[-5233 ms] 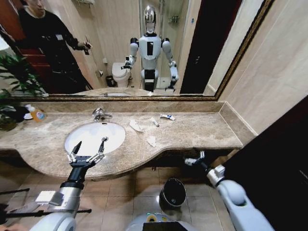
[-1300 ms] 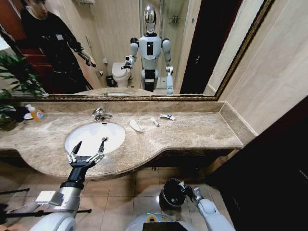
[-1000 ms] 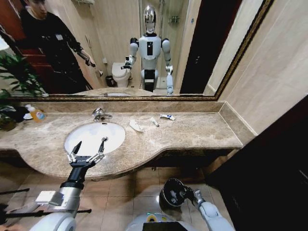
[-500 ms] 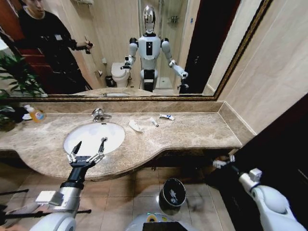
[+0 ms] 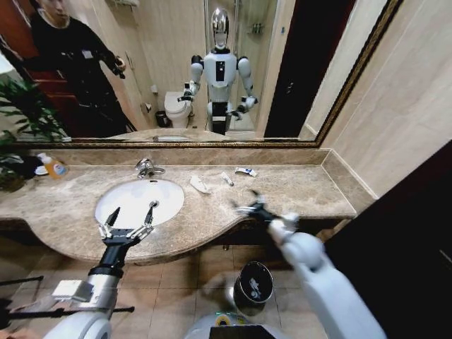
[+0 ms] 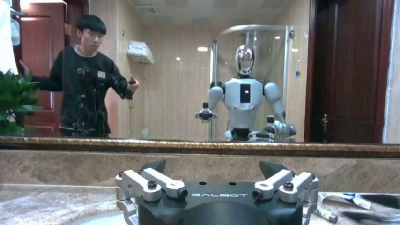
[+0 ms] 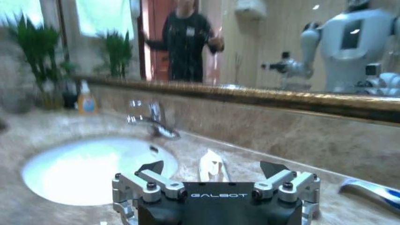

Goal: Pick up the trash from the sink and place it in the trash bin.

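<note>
The right tool (image 5: 248, 207) hangs over the counter (image 5: 296, 191), open and empty, aimed toward the tissue wad (image 5: 200, 185) at 10 o'clock. The left tool (image 5: 128, 222), spread and empty, waits over the sink (image 5: 113, 205). The head view adds the trash bin (image 5: 253, 286) below; the right wrist view brings the wad close.

Polished brown marble forms the table (image 5: 296, 189) around the glossy white porcelain sink (image 5: 139, 200) with its shiny chrome faucet (image 5: 146, 168), while the trash bin (image 5: 253, 285) below the right claw (image 5: 248, 207) looks like glossy black plastic.
</note>
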Motion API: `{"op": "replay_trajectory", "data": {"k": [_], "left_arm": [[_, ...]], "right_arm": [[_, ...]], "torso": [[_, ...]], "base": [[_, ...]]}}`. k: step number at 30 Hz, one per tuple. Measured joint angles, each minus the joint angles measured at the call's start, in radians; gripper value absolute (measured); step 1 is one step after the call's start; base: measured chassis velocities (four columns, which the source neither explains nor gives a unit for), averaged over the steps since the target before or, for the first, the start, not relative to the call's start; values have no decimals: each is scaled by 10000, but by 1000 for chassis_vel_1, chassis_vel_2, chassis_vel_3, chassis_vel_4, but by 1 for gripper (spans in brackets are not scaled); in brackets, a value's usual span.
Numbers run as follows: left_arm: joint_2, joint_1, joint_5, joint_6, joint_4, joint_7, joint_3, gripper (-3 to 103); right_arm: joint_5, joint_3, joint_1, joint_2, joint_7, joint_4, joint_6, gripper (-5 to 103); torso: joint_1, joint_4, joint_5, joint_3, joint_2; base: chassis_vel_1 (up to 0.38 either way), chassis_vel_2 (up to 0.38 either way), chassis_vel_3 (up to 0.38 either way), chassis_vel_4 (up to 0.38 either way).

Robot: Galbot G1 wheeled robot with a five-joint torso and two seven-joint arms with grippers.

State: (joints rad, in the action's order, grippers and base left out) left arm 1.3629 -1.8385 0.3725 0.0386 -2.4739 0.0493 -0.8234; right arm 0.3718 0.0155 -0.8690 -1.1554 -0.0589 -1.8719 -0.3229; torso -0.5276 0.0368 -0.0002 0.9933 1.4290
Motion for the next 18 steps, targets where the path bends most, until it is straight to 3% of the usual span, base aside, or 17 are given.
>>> {"op": "replay_trajectory", "data": {"k": [6, 8, 11, 18], "left_arm": [[1, 1, 0, 0, 0, -6, 0, 100], [0, 0, 0, 0, 0, -1, 0, 100], [0, 0, 0, 0, -1, -2, 0, 100], [0, 0, 0, 0, 0, -5, 0, 100]], "right_arm": [[414, 1515, 2256, -849, 551, 2118, -501, 100], [521, 1995, 2999, -1581, 832, 3318, -633, 100], [921, 2291, 3461, -2036, 1316, 3919, -1154, 100], [737, 2435, 4254, -2820, 1791, 5536, -1221, 100]], "torso": [[-1, 3, -3, 0, 0], [-2, 2, -1, 0, -1], [0, 0, -3, -2, 0], [0, 2, -3, -1, 0]], "base": [[0, 0, 0, 0], [0, 0, 0, 0], [0, 0, 0, 0], [0, 0, 0, 0]]}}
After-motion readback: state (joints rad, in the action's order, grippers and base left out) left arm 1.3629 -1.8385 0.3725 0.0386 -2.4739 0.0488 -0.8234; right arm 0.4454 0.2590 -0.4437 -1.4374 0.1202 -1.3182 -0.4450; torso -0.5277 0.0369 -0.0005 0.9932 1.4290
